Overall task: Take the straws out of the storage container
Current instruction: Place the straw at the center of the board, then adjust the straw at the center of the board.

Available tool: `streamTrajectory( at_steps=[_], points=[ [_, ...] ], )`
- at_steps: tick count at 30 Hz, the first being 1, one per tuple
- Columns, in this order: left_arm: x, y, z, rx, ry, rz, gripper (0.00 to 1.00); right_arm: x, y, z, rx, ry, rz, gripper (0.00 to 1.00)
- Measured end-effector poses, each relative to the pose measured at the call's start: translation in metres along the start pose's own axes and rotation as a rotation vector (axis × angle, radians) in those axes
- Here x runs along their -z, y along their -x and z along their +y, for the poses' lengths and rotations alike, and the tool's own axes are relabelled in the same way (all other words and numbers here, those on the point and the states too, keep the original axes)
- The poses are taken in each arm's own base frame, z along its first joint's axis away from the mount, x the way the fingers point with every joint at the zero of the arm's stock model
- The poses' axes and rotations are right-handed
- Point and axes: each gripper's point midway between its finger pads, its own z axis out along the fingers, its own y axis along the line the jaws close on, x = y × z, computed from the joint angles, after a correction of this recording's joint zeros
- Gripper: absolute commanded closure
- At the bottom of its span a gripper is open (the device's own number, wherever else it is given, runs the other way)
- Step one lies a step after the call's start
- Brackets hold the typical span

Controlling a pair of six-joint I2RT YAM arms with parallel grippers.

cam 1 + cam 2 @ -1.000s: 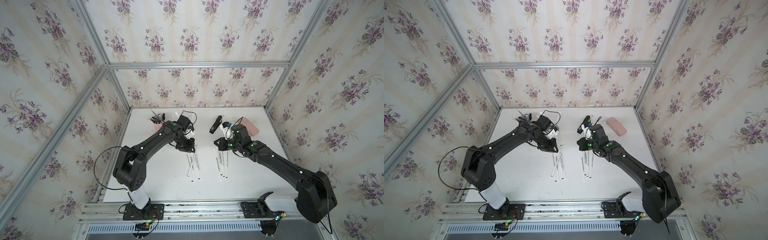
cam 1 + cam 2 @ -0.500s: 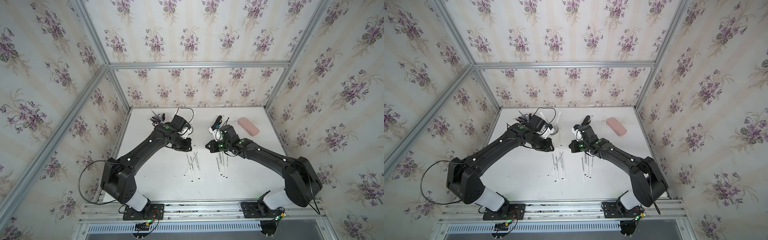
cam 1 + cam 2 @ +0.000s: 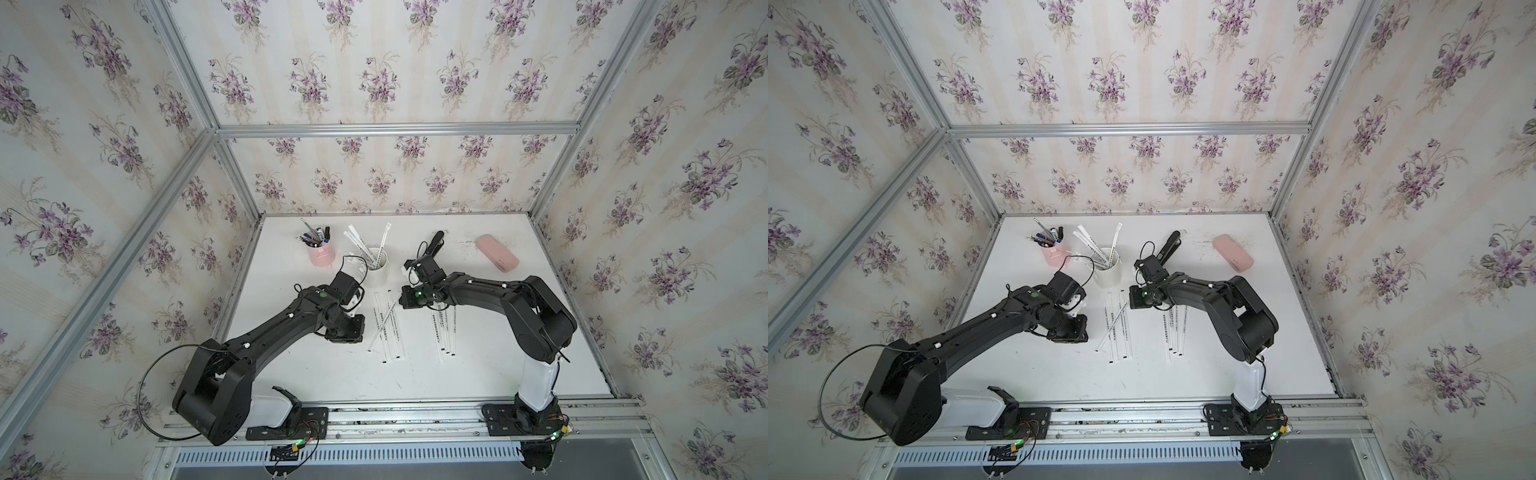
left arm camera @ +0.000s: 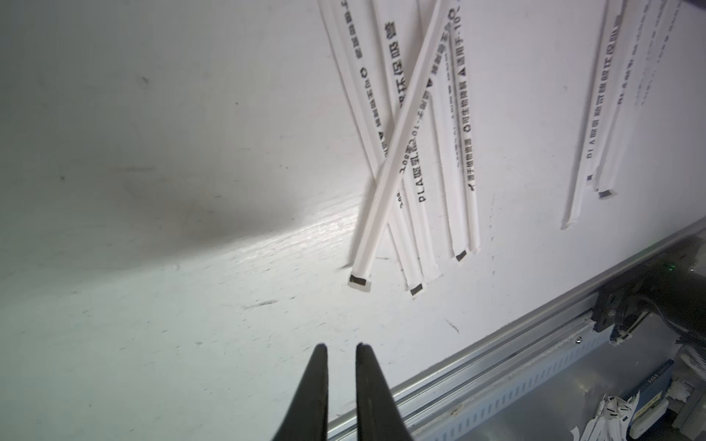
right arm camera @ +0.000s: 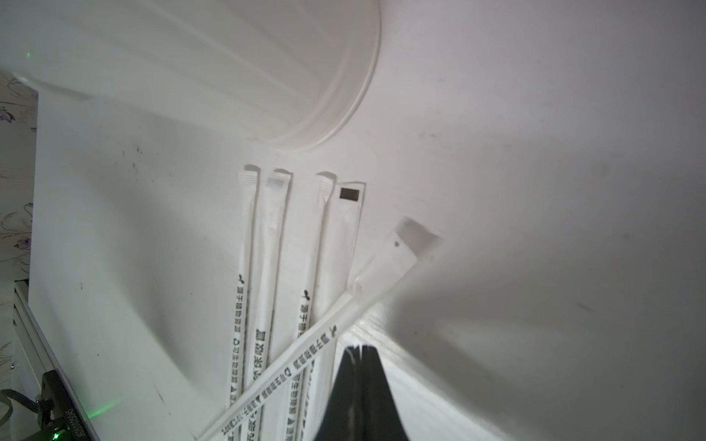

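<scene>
The storage container (image 3: 379, 272) stands upright on the white counter (image 3: 498, 332), toward 12 o'clock from its middle in both top views. A handful of the straws (image 3: 372, 257) stand in it, most leaning out over the rim toward 11 o'clock and one toward 12. Directly at the container's 6 o'clock a loose group (image 3: 386, 328) of straws lies flat, roughly parallel, with one crossing straw (image 4: 397, 152) laid slantwise over the others. A second loose group (image 3: 444, 332) lies near it, at the container's 5 o'clock. The right arm (image 3: 478, 291) brings its wrist close in at the container's 4 o'clock, above the far ends of that second group. The right tool (image 5: 359, 347) has its fingers pressed together with nothing between them, tips right by the crossing straw; whether they touch it I cannot tell. The left arm (image 3: 282, 324) sets its wrist at the container's 7 o'clock, just beside the first group. The left tool (image 4: 341, 345) shows only a narrow gap between its fingers, empty, over bare counter and apart from the straws' black-marked ends. A black cable (image 3: 352, 257) from that wrist loops up near the container's 8 o'clock side. Farther out, a pink pen cup (image 3: 322, 257) full of pens (image 3: 315, 237) stands at 10 o'clock, a black clip-like object (image 3: 436, 241) lies at 2 o'clock, and a pink case (image 3: 497, 259) lies well apart at 3 o'clock.
</scene>
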Motion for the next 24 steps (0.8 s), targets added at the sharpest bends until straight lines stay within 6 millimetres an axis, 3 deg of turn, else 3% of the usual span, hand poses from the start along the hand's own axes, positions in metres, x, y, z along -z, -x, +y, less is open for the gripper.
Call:
streamTrajectory(
  at_steps=[10, 24],
  points=[
    [-0.032, -0.007, 0.008, 0.033, 0.003, 0.042, 0.85, -0.014, 0.004, -0.002, 0.0, -0.003, 0.004, 0.99],
    [-0.056, -0.004, -0.018, -0.002, -0.047, 0.08, 0.85, -0.021, 0.006, 0.023, 0.021, 0.104, 0.013, 0.99]
  ],
)
